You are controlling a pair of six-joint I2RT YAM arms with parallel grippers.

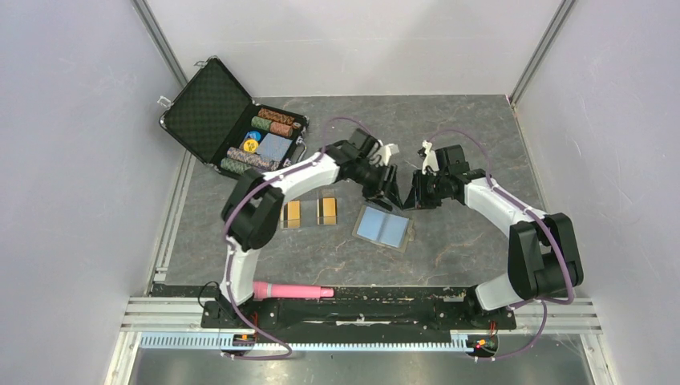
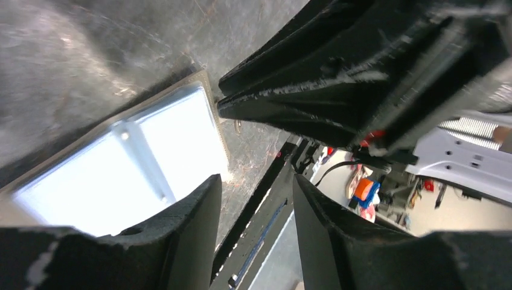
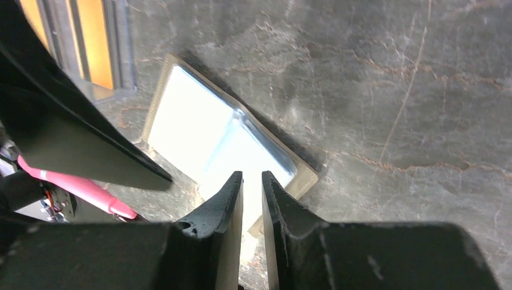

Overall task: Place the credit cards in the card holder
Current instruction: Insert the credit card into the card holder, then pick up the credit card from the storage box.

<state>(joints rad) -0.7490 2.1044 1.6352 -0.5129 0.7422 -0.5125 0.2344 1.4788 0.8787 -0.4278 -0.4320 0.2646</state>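
The top view looks down from above and behind the arm bases, far enough to take in the whole counter (image 1: pixel 481 144). The left wrist view sits low and close, facing past the left fingers (image 2: pixel 181 241) across a corner of the card holder (image 2: pixel 151 163) toward the counter's edge. The right wrist view looks steeply down past the right fingers (image 3: pixel 223 229), very close on the same card holder, with an orange card (image 3: pixel 96 36) at upper left. All three share the card holder

Open black poker-chip case (image 1: pixel 210 112), chip rolls (image 1: pixel 273 127) inside, at the table's (image 1: pixel 481 144) far-left corner; pink tube (image 1: pixel 293 290) along the near edge.
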